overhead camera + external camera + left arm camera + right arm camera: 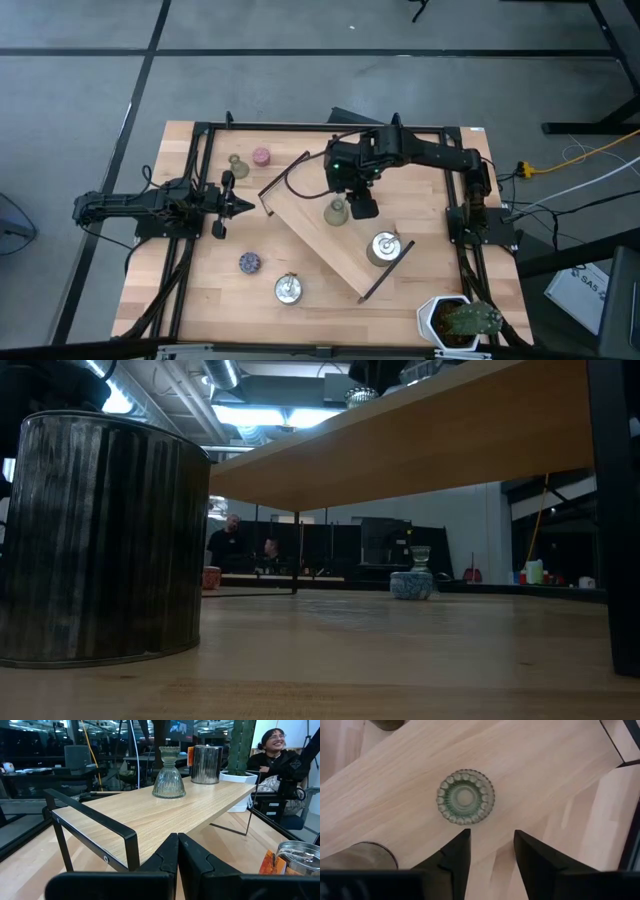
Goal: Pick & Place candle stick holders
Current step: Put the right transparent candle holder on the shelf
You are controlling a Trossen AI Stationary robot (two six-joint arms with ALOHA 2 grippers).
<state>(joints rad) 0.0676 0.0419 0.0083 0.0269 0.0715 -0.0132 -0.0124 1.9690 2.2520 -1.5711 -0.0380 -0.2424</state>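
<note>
1. An olive-green bell-shaped holder (336, 210) stands upright on the wooden tray (310, 225)
2. The right end effector (491, 851) hangs just above and beside it, fingers parted, gripping nothing
3. The left end effector (240, 207) waits pinched together over the counter (200, 290), well apart

Both arms are showing matte black, boxy segments; a small green light is glowing on the right arm's wrist block. The right claw (491, 854) is showing two dark wedge-shaped fingers, and black cables are trailing along the frame rails.
</note>
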